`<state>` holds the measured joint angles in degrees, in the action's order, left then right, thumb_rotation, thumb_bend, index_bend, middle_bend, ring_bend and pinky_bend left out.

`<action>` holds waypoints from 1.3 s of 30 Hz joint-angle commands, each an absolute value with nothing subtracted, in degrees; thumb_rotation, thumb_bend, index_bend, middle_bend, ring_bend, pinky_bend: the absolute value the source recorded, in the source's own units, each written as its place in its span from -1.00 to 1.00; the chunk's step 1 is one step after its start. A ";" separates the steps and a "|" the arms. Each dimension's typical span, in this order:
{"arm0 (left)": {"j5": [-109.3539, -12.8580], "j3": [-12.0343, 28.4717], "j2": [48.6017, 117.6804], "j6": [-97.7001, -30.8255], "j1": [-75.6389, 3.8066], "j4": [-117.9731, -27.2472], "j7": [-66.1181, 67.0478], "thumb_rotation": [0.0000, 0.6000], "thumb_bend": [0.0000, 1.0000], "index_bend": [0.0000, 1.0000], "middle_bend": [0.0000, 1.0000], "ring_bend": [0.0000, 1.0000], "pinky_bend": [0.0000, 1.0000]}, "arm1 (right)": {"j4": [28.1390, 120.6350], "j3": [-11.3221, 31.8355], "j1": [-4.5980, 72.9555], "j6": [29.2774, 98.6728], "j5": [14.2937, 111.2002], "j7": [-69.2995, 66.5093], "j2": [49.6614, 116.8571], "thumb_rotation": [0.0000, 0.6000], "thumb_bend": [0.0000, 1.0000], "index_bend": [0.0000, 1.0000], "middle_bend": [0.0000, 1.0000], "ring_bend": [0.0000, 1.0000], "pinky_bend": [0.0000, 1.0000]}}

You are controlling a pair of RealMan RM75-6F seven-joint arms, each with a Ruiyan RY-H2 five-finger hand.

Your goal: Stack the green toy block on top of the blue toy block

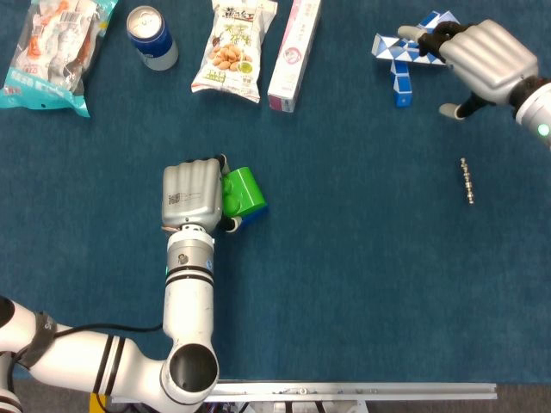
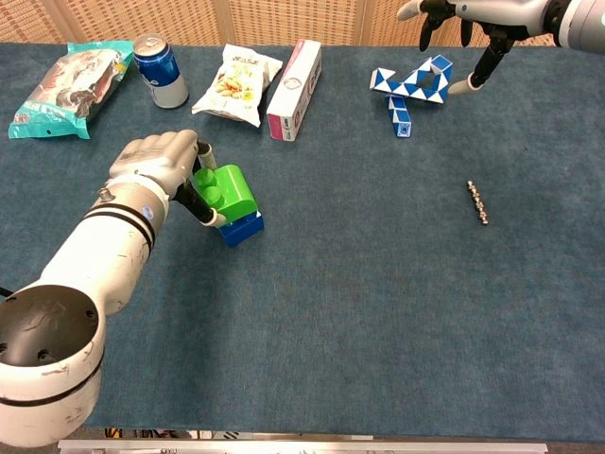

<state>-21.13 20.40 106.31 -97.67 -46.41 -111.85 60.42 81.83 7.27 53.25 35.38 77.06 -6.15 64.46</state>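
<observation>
The green toy block (image 1: 244,191) (image 2: 231,191) sits on top of the blue toy block (image 2: 242,228), whose edge barely shows beneath it in the head view (image 1: 256,212). My left hand (image 1: 192,195) (image 2: 162,165) grips the green block from its left side, fingers curled around it. My right hand (image 1: 485,56) (image 2: 473,11) hovers at the far right of the table, above a blue-and-white folding puzzle, fingers spread and holding nothing.
Along the far edge lie a snack bag (image 1: 53,47), a blue can (image 1: 152,36), a nut packet (image 1: 231,47) and a pink box (image 1: 293,53). The blue-and-white puzzle (image 2: 412,87) lies at far right. A small metal chain (image 1: 467,181) rests right of centre.
</observation>
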 commanded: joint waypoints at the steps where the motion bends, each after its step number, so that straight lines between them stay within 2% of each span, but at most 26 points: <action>1: -20.79 20.52 106.69 -98.00 -46.48 -111.65 60.89 1.00 -0.70 -0.07 -0.10 -0.28 -0.12 | 81.94 7.25 53.24 35.35 77.26 -6.30 64.42 1.00 -0.68 -1.00 -0.37 -0.64 -0.26; 20: -19.96 21.41 110.18 -97.93 -47.79 -107.67 63.25 1.00 -0.70 -0.09 -0.10 -0.28 -0.09 | 81.62 6.99 52.58 35.40 77.77 -7.43 63.75 1.00 -0.68 -1.00 -0.37 -0.64 -0.26; 39: -17.70 22.20 109.95 -95.45 -48.72 -103.87 67.12 1.00 -0.69 -0.08 -0.10 -0.28 -0.09 | 80.97 7.01 52.11 35.62 78.03 -8.27 63.65 1.00 -0.68 -1.00 -0.37 -0.64 -0.26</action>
